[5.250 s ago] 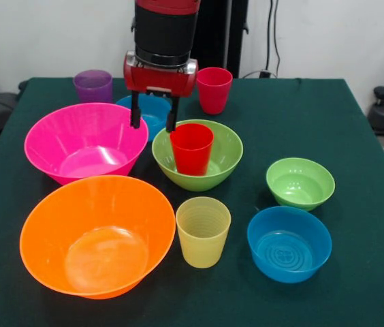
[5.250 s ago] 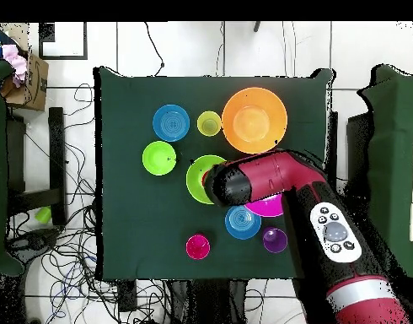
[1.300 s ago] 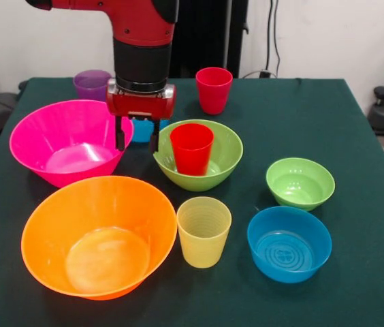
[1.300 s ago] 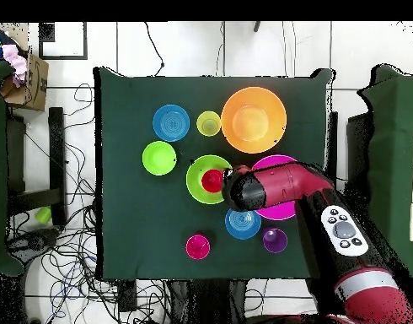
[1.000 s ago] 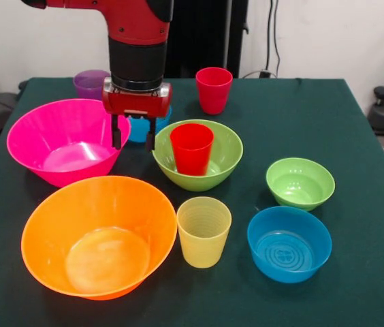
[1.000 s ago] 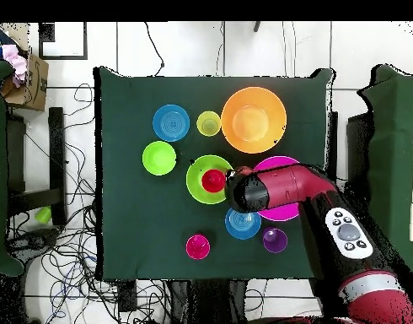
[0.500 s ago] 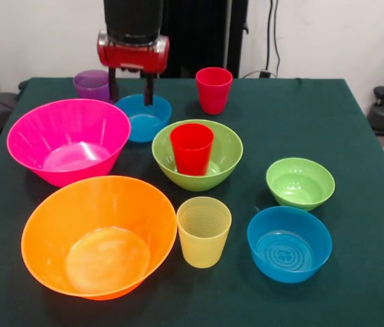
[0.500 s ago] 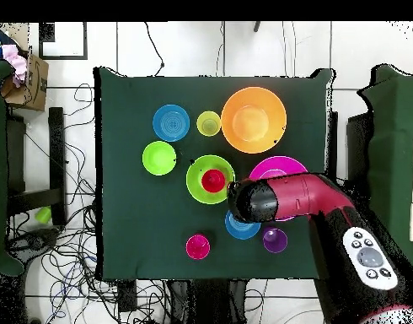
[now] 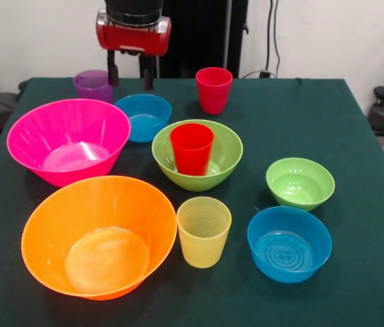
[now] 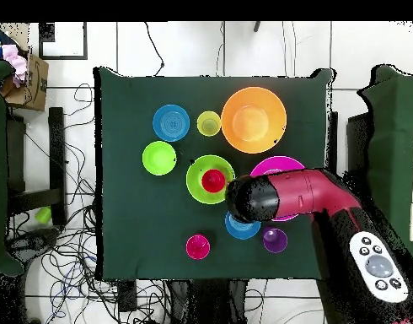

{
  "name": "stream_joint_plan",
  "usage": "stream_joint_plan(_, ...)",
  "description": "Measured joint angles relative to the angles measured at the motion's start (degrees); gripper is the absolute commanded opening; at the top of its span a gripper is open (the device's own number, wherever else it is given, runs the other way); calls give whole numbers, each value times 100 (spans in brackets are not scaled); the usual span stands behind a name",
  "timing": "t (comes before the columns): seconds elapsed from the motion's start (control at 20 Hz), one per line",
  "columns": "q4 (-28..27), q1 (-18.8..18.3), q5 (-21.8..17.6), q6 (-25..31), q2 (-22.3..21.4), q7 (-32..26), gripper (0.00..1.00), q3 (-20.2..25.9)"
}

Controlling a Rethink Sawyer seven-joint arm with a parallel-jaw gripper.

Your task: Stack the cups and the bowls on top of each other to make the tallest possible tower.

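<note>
1. Gripper [image 9: 130,76] up high at the far side of the table [image 9: 355,136], hanging above the far blue bowl [image 9: 144,116] – fingers spread apart, nothing between them.
2. Overhead: the arm [image 10: 294,196] comes in from the robot's side and covers most of the hot pink bowl [image 10: 277,167] & part of that blue bowl [image 10: 237,228].
3. Bright red cup [image 9: 192,148] stands upright inside the med. lime green bowl [image 9: 202,160], mid-table – that's the only nesting on show.
4. Hot pink bowl [image 9: 68,139] sits by itself, front view's left, just beside the green bowl, rims not touching.
5. Big orange bowl [image 9: 97,235] at the front view's near-left, its rim close under the pink one.
6. Ribbed yellow cup [image 9: 203,231] upright between the orange bowl & the near blue bowl [image 9: 289,243].
7. Small lime green bowl [image 9: 300,182] just behind that blue one, apart from the rest.
8. Purple cup [image 9: 93,86] at the front view's far left, next to the far blue bowl.
9. Pinkish-red cup [image 9: 214,89] upright at the far edge, right of the gripper in the front view.
10. All bowls mouth-up, all cups standing.
</note>
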Motion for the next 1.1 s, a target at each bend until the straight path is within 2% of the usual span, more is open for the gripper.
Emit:
stream_joint_plan(0.2, -2, -348, -133, 0, 286, -261, 100, 291)
stream_joint_plan(0.25, -2, -560, -239, 0, 458, -490, 100, 429)
stream_joint_plan(0.55, -4, -1006, -487, 1, 797, -1054, 100, 649)
stream_joint_plan(1.1, -62, -1584, -502, 0, 1273, -1828, 100, 995)
